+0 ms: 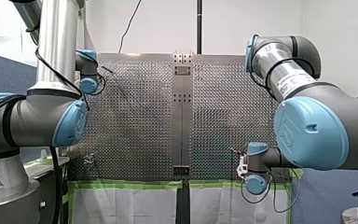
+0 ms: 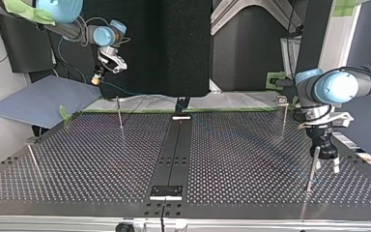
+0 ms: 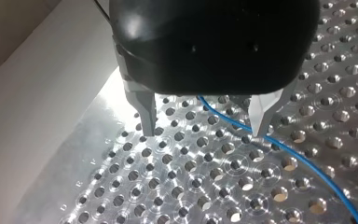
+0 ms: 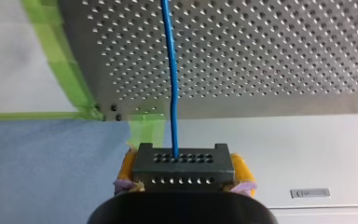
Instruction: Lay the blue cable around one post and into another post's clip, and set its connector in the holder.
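Beyond the table (image 4: 284, 56), the connector (image 4: 182, 161) is clamped by the right gripper (image 4: 182, 176). The left gripper (image 3: 203, 123) is spread over the cable (image 3: 303, 161).

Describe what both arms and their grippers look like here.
My left arm and my right arm: silver tubes, grey joints, blue caps, black cables; white label on the right. My left gripper: black, metal fingers. My right gripper: black, yellow pads.

Blue cable (image 3: 279, 147) partly behind left gripper (image 3: 204, 131)

Front and top views face each other across the shared table (image 1: 135, 116), which both wrist views see nearer.
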